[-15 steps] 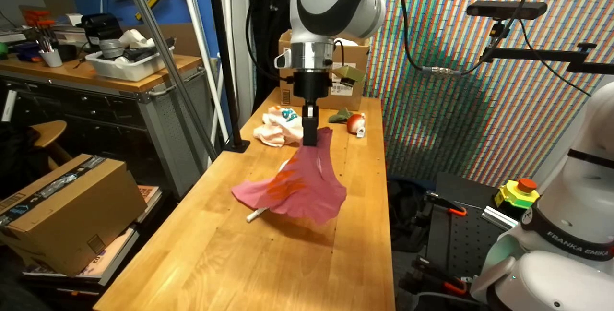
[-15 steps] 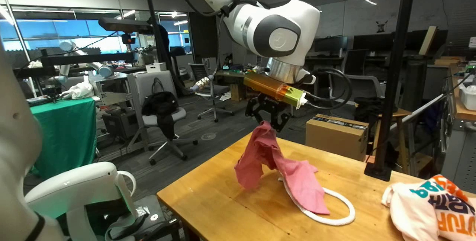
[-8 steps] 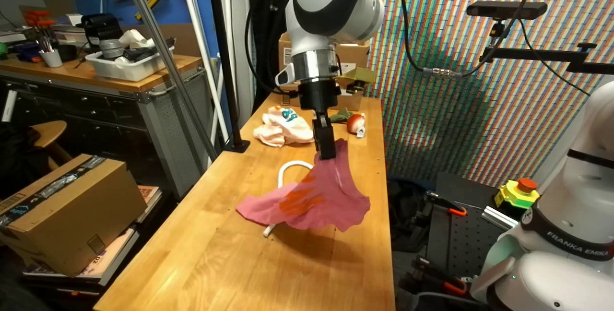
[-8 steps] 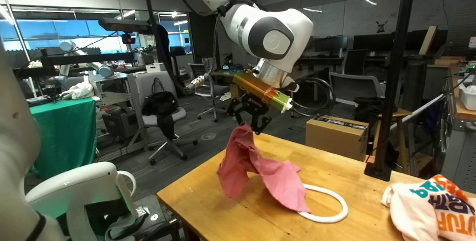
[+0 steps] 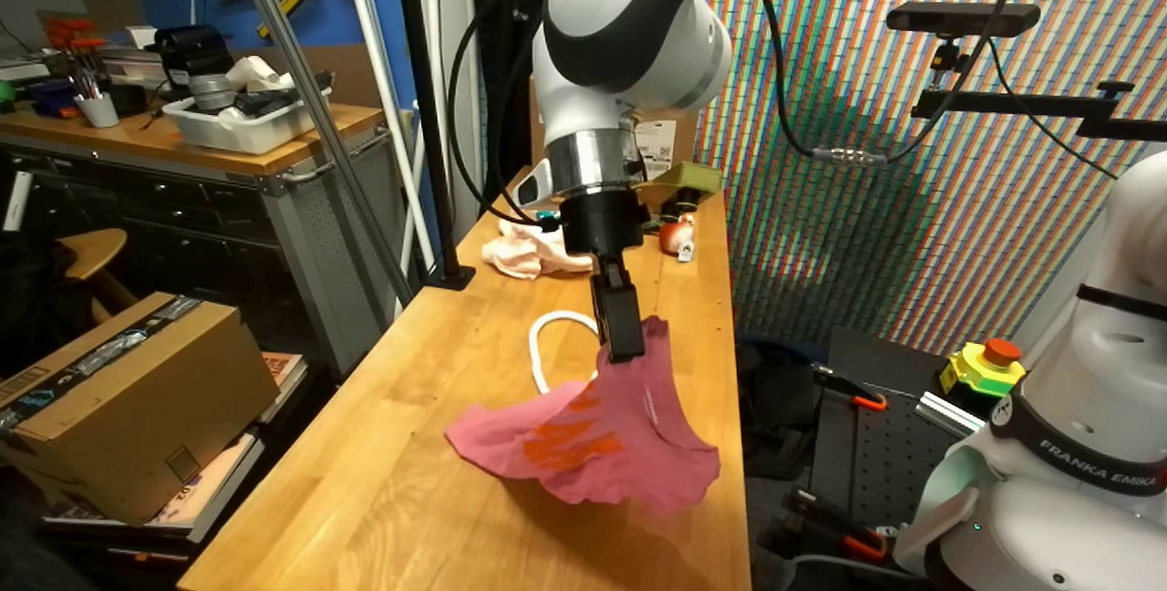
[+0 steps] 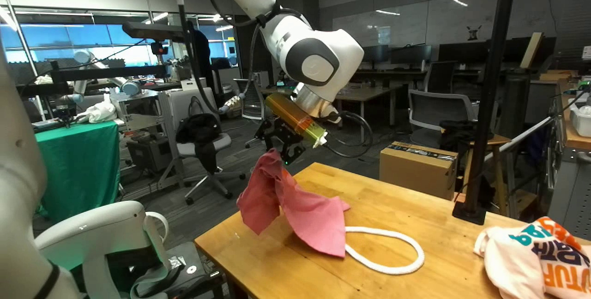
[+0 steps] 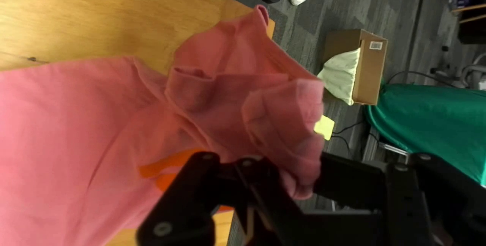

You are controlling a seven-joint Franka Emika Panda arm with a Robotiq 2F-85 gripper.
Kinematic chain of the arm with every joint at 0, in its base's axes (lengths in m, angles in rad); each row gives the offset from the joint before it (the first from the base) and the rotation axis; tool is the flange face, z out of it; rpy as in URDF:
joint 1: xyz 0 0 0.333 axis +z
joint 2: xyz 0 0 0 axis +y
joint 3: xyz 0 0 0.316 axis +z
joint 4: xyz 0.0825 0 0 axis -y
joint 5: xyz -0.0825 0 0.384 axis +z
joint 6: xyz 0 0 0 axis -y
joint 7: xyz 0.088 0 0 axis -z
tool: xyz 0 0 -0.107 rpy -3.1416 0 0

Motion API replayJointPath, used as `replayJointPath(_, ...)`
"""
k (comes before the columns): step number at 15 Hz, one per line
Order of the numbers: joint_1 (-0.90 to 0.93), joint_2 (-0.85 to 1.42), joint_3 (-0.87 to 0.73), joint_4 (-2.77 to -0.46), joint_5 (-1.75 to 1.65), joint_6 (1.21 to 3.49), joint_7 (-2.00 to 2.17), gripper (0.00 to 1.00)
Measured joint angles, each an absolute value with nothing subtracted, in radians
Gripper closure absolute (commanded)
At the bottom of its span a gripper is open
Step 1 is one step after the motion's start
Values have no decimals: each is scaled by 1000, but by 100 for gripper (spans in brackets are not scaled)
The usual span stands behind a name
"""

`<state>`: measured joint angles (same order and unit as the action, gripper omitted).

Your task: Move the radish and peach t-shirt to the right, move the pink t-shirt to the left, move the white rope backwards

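1. Hand [image 6: 277, 155], leftmost in my row in an exterior view, is pinched tight on a bunched fold of the pink t-shirt [image 6: 307, 216], parted only by the cloth's thickness. From my station I see it tilted, not plumb, tip aimed down and a little left, the arm [image 6: 318, 63] bent over it from above.

2. I have that shirt raised off the tabletop [image 6: 383, 206] where I grip it; most of it drapes below and to the right of the hand, its long spread slanting down toward the white rope [image 6: 395, 270]. Whether the lowest hem touches down, I can't tell. I read this as the leftward carry; with cloth hanging on the rope side, my next move should draw it leftward before lowering.

3. The rope rests in a loop on the tabletop, right of the hand, running out of sight at the shirt's edge. Its backward move, I judge, is yet to come.

4. Peach t-shirt [image 6: 521, 262]: crumpled, apart from the rope, farthest right there and cut by the border. I'd count it placed.

5. Radish [image 5: 675, 235]: in an exterior view, it sits right of the peach t-shirt, partly screened by the arm; likely placed too.
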<state>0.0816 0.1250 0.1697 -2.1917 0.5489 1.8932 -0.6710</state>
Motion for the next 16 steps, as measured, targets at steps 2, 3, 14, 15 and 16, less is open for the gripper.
replayJointPath(2,94,130,180,-2202,577,1893,-672,100)
replayJointPath(3,100,132,184,-2208,589,1893,-674,100)
replayJointPath(14,139,178,223,-2232,694,1872,-717,100)
replayJointPath(15,144,182,226,-2235,694,1873,-717,100)
replayJointPath(16,149,185,229,-2238,694,1873,-717,100)
